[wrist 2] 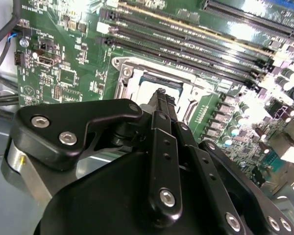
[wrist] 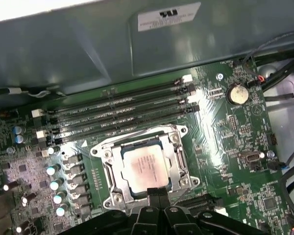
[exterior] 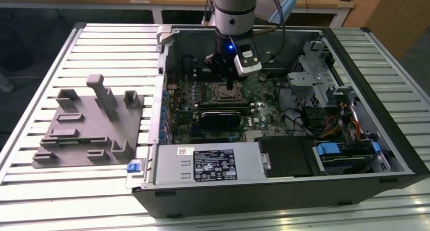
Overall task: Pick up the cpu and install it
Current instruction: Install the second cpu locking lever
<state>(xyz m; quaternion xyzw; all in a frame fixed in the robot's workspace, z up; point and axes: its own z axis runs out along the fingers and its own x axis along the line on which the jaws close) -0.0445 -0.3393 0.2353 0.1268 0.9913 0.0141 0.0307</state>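
In the exterior view, a grey fixture block (exterior: 87, 123) lies at 9 o'clock on the table (exterior: 40, 80); the open computer case (exterior: 282, 190) sits centre. The end effector (exterior: 227, 76), fingers pressed together and grasping nothing, hangs just above the cpu (wrist: 144, 168), seated in its motherboard socket (wrist: 108, 156).

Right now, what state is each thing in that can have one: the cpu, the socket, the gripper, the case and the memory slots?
cpu: seated flat in the socket, metal top up.
socket frame: open around the cpu, nothing covering the chip.
gripper: fingers shut together, empty, tips at the socket's edge.
computer case: lying on its side, side panel off, motherboard exposed.
memory slots: at least one holds a module, the others look empty.
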